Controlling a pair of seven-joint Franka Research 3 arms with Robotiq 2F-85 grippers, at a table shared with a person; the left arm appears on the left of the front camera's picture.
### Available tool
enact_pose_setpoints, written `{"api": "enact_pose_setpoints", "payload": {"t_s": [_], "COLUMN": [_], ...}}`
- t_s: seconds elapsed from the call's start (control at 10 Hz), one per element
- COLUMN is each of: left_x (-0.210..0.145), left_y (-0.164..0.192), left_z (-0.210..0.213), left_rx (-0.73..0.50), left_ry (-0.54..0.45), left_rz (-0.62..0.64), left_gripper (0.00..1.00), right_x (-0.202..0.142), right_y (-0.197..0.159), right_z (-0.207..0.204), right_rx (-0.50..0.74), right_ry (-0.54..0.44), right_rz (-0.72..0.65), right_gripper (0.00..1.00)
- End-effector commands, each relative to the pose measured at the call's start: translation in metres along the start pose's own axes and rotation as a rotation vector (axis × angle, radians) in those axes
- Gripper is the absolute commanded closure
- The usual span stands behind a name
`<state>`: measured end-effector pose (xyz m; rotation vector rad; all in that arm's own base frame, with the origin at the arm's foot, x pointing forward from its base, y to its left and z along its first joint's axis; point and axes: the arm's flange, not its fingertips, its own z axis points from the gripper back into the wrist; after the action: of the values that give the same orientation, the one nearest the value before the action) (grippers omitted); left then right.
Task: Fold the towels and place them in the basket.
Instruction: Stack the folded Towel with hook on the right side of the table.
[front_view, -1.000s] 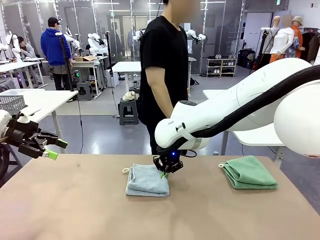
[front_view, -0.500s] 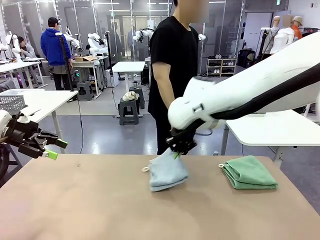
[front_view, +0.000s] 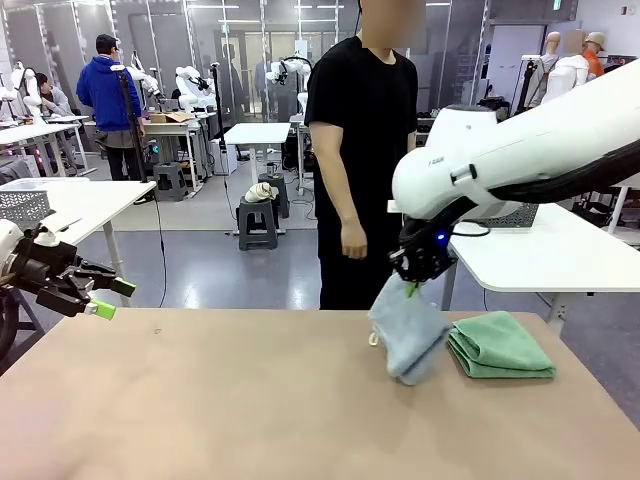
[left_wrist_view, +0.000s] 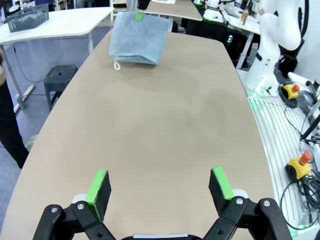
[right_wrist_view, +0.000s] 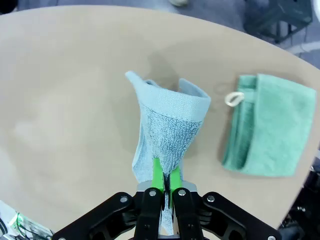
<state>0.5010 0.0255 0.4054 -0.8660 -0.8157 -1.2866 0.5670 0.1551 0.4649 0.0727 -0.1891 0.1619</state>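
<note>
- Your right gripper (front_view: 412, 287) pinches the folded blue towel (front_view: 405, 335), hanging beside the folded green towel (front_view: 499, 345) on the table (front_view: 180, 400).
- Left gripper (left_wrist_view: 160, 187) spread, empty.
- Both towels remain unbasketed.

Right claw (front_view: 413, 283) at about 2 o'clock above the table (front_view: 200, 400), pinched shut on the top edge of the grey-blue towel (front_view: 405, 338). Towel hanging folded, lower end close to or brushing the tabletop, small loop dangling at its 9 o'clock side. Green towel (front_view: 500, 345) lying folded flat just beside it at 3 o'clock, loop at its far-left corner. Left claw (front_view: 108, 298) at 9 o'clock, off the table's left edge, green pads spread apart, holding nothing. Person in black (front_view: 360, 150) standing at 12 o'clock behind the far edge, one hand (front_view: 352, 240) hanging loose.
</note>
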Motion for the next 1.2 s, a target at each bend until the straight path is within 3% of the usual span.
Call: {"api": "enact_pose_setpoints", "payload": {"t_s": [0.0,0.5,0.7,0.8,1.1], "left_x": [0.002,0.002,0.002,0.002,0.002], "left_y": [-0.003,-0.003,-0.003,-0.003,-0.003], "left_z": [0.001,0.001,0.001,0.001,0.001], "left_rx": [0.004,0.004,0.004,0.004,0.004], "left_ry": [0.003,0.003,0.003,0.003,0.003], "left_rz": [-0.004,-0.004,-0.004,-0.004,-0.004], "left_gripper": [0.00,0.00,0.00,0.00,0.00], "right_x": [-0.006,0.015,0.024,0.008,0.008], "right_y": [-0.022,-0.084,-0.094,-0.091,-0.091], "right_z": [0.021,0.037,0.030,0.036,0.036], "right_rx": [-0.084,-0.130,-0.168,-0.121,-0.121], "right_ry": [0.003,0.012,0.011,0.004,0.004], "right_rz": [-0.020,-0.135,-0.140,-0.115,-0.115], "right_gripper": [0.95,0.95,0.95,0.95,0.95]}}
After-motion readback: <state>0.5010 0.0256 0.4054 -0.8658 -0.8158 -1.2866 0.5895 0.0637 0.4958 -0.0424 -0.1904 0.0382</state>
